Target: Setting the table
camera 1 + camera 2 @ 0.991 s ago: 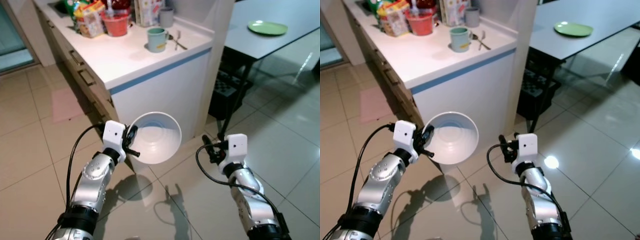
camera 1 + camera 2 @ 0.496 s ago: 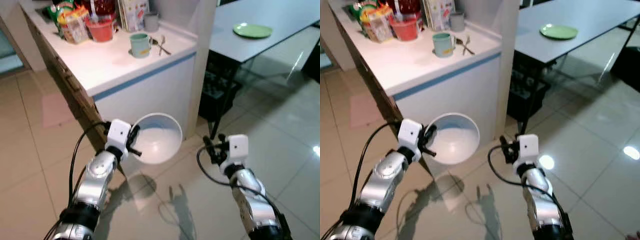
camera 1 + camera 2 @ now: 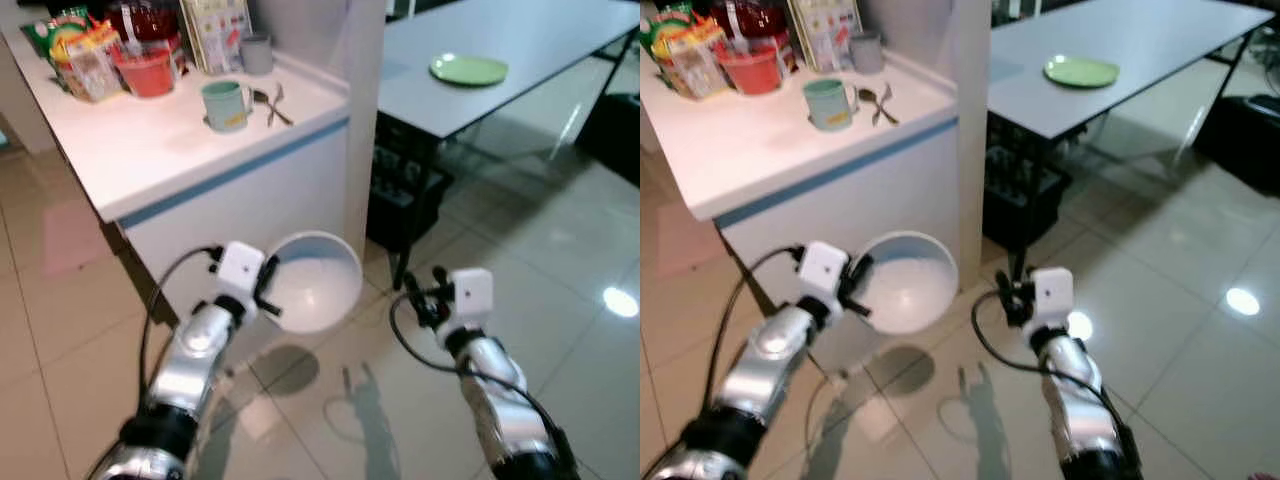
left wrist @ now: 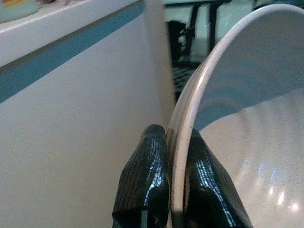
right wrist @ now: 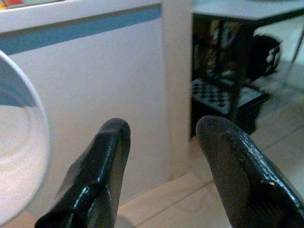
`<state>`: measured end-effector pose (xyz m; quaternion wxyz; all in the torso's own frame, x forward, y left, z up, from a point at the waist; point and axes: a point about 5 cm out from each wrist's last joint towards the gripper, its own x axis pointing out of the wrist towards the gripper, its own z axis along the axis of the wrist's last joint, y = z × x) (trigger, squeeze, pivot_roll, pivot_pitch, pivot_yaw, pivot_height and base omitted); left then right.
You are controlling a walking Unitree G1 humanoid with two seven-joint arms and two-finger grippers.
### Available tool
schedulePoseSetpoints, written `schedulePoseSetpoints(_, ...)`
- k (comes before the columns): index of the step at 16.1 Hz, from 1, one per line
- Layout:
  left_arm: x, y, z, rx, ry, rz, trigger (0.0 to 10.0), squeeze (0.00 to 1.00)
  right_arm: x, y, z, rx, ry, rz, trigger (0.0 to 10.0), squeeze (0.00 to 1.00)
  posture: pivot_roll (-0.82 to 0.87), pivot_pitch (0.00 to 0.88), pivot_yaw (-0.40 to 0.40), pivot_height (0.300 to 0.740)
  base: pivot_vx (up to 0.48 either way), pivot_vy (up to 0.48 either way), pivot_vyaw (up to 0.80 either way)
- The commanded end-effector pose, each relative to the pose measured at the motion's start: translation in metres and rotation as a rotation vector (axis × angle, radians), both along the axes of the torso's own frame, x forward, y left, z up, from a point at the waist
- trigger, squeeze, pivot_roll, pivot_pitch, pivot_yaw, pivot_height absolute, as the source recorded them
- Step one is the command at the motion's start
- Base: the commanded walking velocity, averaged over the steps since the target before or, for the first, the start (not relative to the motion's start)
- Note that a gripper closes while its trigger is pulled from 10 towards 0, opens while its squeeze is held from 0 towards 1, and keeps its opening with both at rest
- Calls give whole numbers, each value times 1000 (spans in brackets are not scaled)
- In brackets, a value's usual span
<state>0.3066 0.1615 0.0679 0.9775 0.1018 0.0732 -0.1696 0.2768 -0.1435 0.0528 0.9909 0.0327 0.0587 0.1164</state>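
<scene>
My left gripper (image 3: 268,292) is shut on the rim of a white bowl (image 3: 315,280), held above the tiled floor in front of the white counter (image 3: 180,150). In the left wrist view both black fingers (image 4: 147,185) pinch the bowl rim (image 4: 190,123). To the right of the bowl my right gripper (image 3: 420,295) stands open with nothing between its fingers (image 5: 95,175). A green plate (image 3: 468,69) lies on the grey dining table (image 3: 520,40) at the far right.
The counter carries a green mug (image 3: 224,104), cutlery (image 3: 270,100), a red container (image 3: 146,72), snack packets (image 3: 78,55) and a grey cup (image 3: 256,52). A dark crate (image 3: 405,190) sits under the dining table. Glossy floor tiles (image 3: 560,260) spread to the right.
The whole picture has shifted left as the camera turned toward the dining table. The bowl stays held in my left gripper; the right gripper stays open.
</scene>
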Motion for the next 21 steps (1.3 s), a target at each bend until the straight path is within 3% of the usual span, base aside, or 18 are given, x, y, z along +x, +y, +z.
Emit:
schedulePoseSetpoints(1,7,3,13,-2,-53,16,0,494,0,4,2,-9,-6,18,10000,0,39,0,85,740,405,-251,0)
schedulePoseSetpoints(21,8,-2,13,24,-41,-2,0,494,-3,7,1,-2,0,14,10000,0,31,0,102,740,405,-254,0)
